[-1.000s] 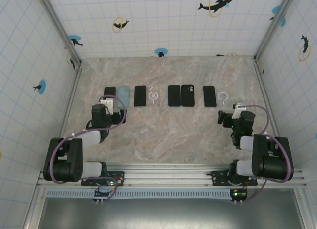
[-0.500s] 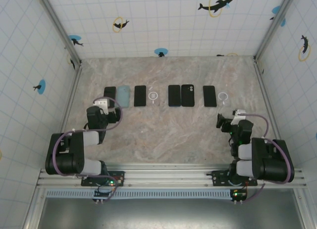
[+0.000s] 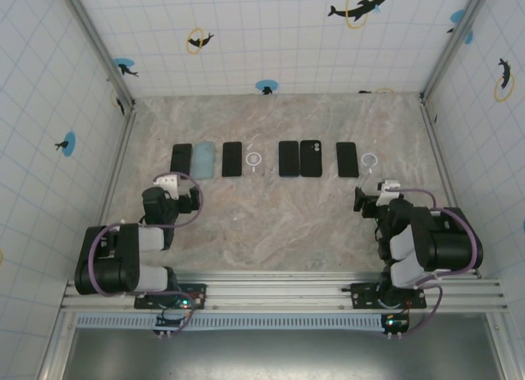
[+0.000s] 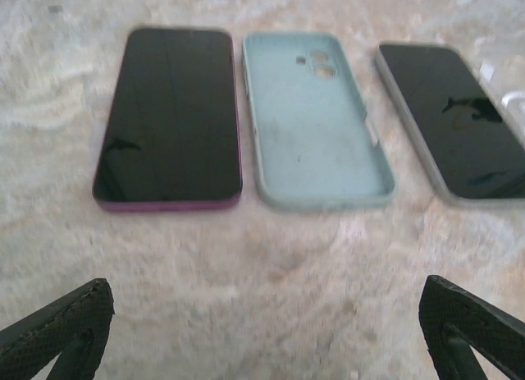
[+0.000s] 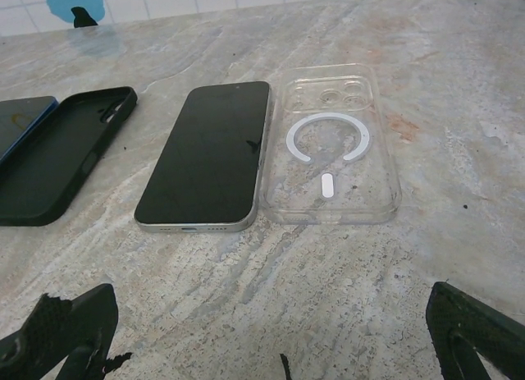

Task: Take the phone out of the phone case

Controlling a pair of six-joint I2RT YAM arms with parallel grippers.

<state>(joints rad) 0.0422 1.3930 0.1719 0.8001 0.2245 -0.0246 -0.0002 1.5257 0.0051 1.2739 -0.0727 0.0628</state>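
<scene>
Watching this one from above, and honestly there doesn't look to be much left to do: every phone I can make out is lying bare next to an empty case, in a row across the middle of the marble-patterned table (image 3: 271,224) in the overhead view. In the left wrist view, the purple-edged phone with a dark glass screen (image 4: 168,117) sits upper left, just beside the pale teal silicone case (image 4: 316,121), which is empty and lying open side up. In the right wrist view, the silver-framed black-screen phone (image 5: 205,154) is centre frame, right up against the clear plastic case with a white ring (image 5: 332,142), and an empty black matte case (image 5: 61,154) lies at the left. The left gripper (image 4: 262,339) and right gripper (image 5: 271,339) both have their fingers spread as wide as I'd expect them to go, holding nothing and well short of the row. My guess on handling: the phones are stiff, slick glass slabs lying flat, so they'd slide if pushed and chip if dropped, and the long side edges are the only real grab. The teal case looks soft and bendy, so peel it at a corner lip. The clear one seems stiffer.
</scene>
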